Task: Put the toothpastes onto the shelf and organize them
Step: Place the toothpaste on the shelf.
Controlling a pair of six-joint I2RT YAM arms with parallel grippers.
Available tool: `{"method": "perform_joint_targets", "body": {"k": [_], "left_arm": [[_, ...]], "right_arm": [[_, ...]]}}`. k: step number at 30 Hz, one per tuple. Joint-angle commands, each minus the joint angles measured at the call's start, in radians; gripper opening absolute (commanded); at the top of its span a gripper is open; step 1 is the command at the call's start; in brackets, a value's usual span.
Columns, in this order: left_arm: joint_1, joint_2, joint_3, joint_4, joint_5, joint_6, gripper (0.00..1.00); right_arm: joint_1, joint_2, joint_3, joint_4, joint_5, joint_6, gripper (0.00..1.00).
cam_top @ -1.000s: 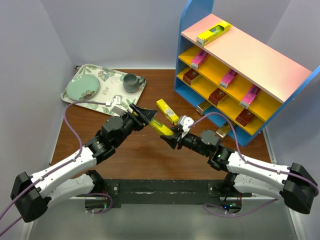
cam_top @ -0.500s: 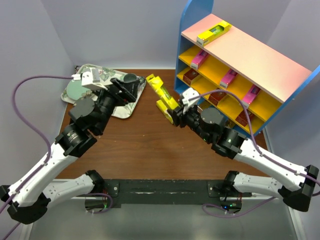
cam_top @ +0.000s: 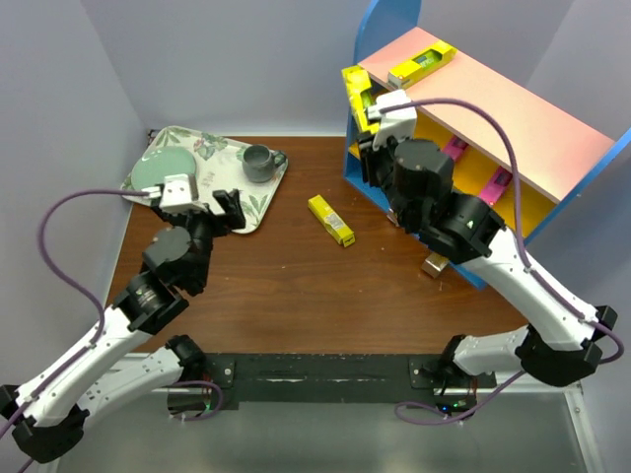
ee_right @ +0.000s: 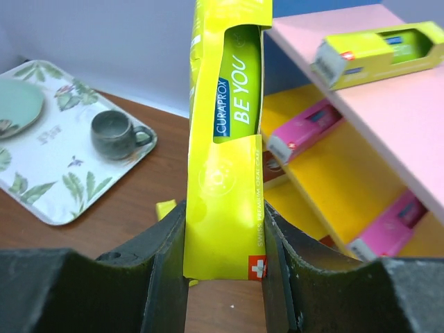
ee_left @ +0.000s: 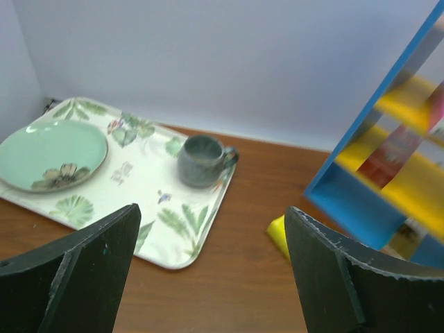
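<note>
Three yellow cartons are in view. One (cam_top: 421, 62) lies on the pink top board of the shelf (cam_top: 493, 99), one (cam_top: 330, 219) lies flat on the table, and one (ee_right: 225, 159) stands upright, clamped in the right gripper (ee_right: 223, 236) at the shelf's far left corner. That carton was lower over the table half a second ago. At least two pink cartons sit on the yellow boards. The left gripper (ee_left: 211, 229) gapes wide and empty near the one tray (cam_top: 222, 158), which carries one plate (cam_top: 163, 175) and one cup (cam_top: 258, 163). The held carton reads "CURAPROX BE YOU".

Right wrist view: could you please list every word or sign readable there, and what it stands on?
"CURAPROX": on the yellow carton held in the right gripper.
"BE YOU": same carton.
"SWISS PREMIUM ORAL CARE", beside a white cross on red: same carton.
Print on the other cartons on the shelf: too blurred to read.
</note>
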Motion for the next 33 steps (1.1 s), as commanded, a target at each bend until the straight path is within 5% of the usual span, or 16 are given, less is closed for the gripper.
{"method": "perform_joint_targets", "body": {"k": [1,17,33], "left_arm": [[0.016,0.015,-0.057,-0.006,-0.028,0.022,0.89],[0.082,0.015,-0.088,-0.023,0.075,0.016,0.89],[0.105,0.043,-0.092,-0.046,0.118,0.007,0.89]], "right_arm": [[-0.075,0.046,0.186,-0.132,0.053,0.003,0.12],[-0.371,0.161,0.384,-0.362,0.151,0.216,0.13],[-0.469,0.267,0.473,-0.510,0.169,0.356,0.21]]}}
